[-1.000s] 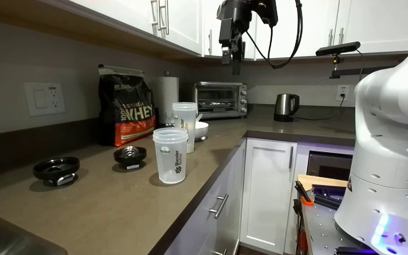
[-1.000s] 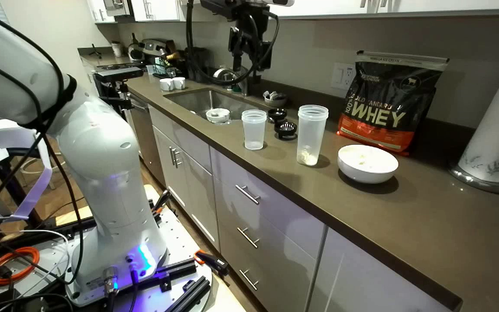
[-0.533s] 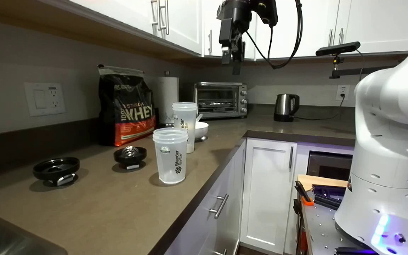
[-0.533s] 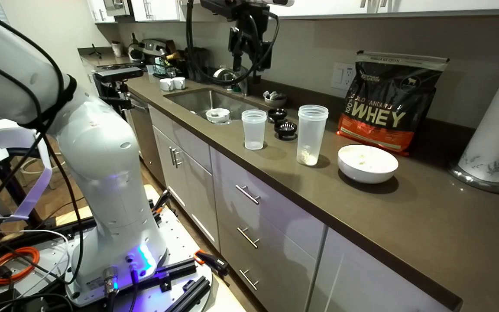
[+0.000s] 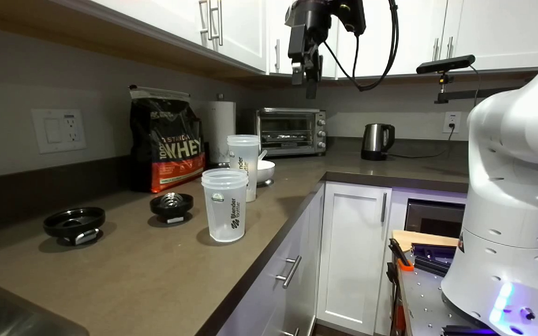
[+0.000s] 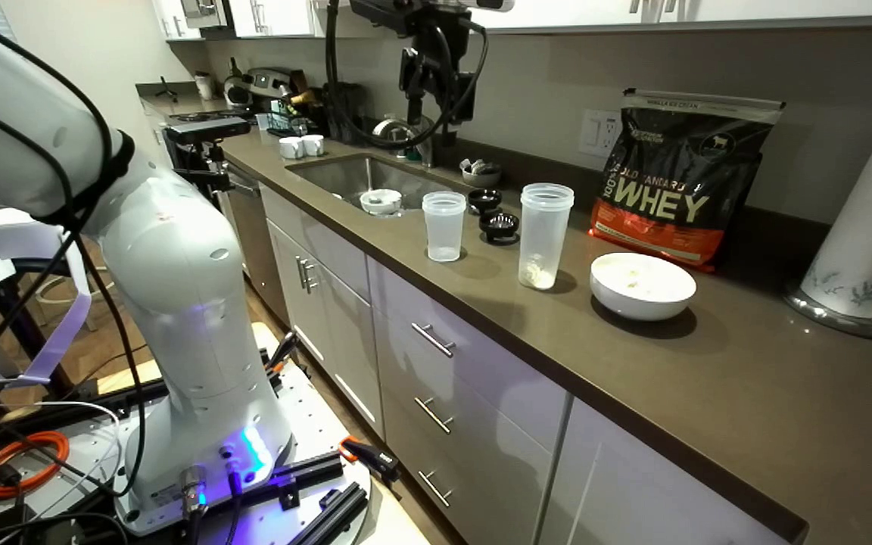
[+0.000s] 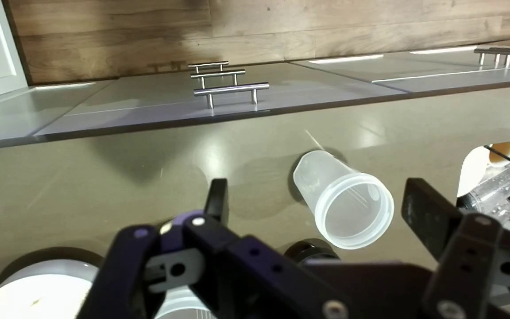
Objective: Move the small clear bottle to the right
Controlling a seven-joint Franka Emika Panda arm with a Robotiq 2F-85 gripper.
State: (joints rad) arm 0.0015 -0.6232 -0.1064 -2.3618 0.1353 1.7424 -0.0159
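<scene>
Arm (image 6: 171, 257): white, its base (image 6: 201, 431) standing on a metal plate (image 5: 418, 298); it rises and leans out of frame in both exterior views, so the middle stretch cannot be seen

Wrist (image 5: 315, 23): black, showing at the top edge of both exterior views, hanging steeply over the countertop (image 6: 708, 393), with a black cable (image 5: 367, 87) looped beside it

Gripper (image 7: 316, 195): turned fingers-down, high in the air, well above everything that stands beneath it and touching none of it

Jaws: parted wide, each finger pad (image 7: 427, 217) set well apart from its opposite, countertop visible through the gap in wrist view

Small clear bottle (image 7: 319, 177): upright on the countertop near its front edge, mouth open upward, between the sink (image 6: 337, 174) and the taller bottle (image 6: 546, 227); in wrist view it shows between the fingers, well below and apart from them

Taller bottle: upright near the small one, something pale lying in its bottom

Black lids (image 5: 74, 224): two, resting on the countertop on the wall side of the small clear bottle, a wire coil (image 5: 171, 200) in one

White bowl (image 6: 643, 288): on the countertop past the taller bottle, away from the sink, pale residue inside

Whey bag (image 6: 678, 178): black with an orange-red lower part, upright close to the wall (image 6: 542, 98)
</scene>
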